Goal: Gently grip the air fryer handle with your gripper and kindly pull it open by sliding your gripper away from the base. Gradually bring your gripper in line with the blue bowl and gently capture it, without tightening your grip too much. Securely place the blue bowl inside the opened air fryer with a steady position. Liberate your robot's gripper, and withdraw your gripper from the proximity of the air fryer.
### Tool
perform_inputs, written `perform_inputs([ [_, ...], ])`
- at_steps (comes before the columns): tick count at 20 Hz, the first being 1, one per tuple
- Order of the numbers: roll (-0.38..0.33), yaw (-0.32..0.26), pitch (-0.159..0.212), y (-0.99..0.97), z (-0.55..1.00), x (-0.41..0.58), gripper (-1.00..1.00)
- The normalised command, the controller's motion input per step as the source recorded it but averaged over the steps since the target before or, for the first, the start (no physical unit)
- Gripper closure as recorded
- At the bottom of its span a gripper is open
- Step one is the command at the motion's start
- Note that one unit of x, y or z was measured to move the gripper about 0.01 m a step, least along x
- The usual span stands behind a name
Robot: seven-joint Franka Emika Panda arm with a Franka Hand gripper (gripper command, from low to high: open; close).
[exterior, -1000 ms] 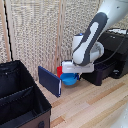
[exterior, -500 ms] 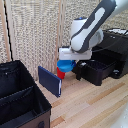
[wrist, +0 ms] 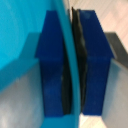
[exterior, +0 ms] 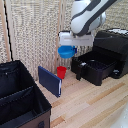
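Exterior view: your gripper (exterior: 68,47), clamped on the blue bowl's (exterior: 66,51) rim, has lifted it clear of the floor, above the red cup (exterior: 61,72); next, carry it over the open air fryer (exterior: 102,57) drawer

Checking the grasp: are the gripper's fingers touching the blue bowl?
Touching. The wrist view shows the blue bowl's rim pinched between both fingers with no gap.

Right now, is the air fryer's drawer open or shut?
Open: the air fryer has its drawer pulled out, showing an empty dark basket.
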Motion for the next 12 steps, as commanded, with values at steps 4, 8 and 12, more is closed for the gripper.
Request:
perform_inputs([
  [4, 0.01, -0.222, 0.059, -0.31, 0.69, 0.294, 1.0],
  [8, 0.004, -0.221, 0.016, -0.47, 0.45, 0.244, 1.0],
  [12, 0.0, -0.251, 0.0, -0.44, 0.29, 0.206, 1.0],
])
